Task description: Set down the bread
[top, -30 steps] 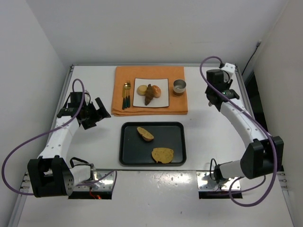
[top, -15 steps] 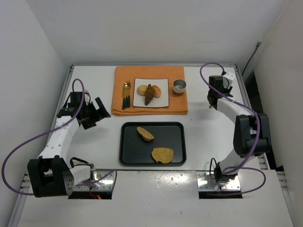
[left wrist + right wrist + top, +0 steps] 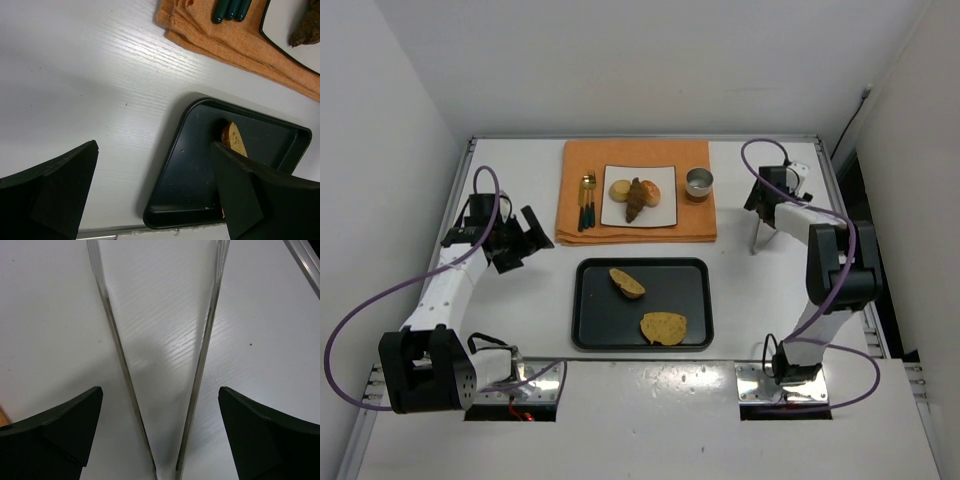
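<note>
Bread point(image 3: 634, 198) is seen on the far plate point(image 3: 663, 215); two pieces point(image 3: 627, 283) are left in the tray point(image 3: 595, 320). The left end effector point(image 3: 154, 150) and right end effector point(image 3: 160, 400) are spread, tongs point(image 3: 200, 375) ungripped

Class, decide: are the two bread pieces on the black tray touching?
Apart. The top view shows bare tray between the upper bread piece and the lower bread piece.

Long slice point(image 3: 627, 283): pale crumb, brown crust, laid slantwise in tray point(image 3: 595, 315), far left.
Round slice point(image 3: 664, 327): golden, laid flat, near right.
</note>
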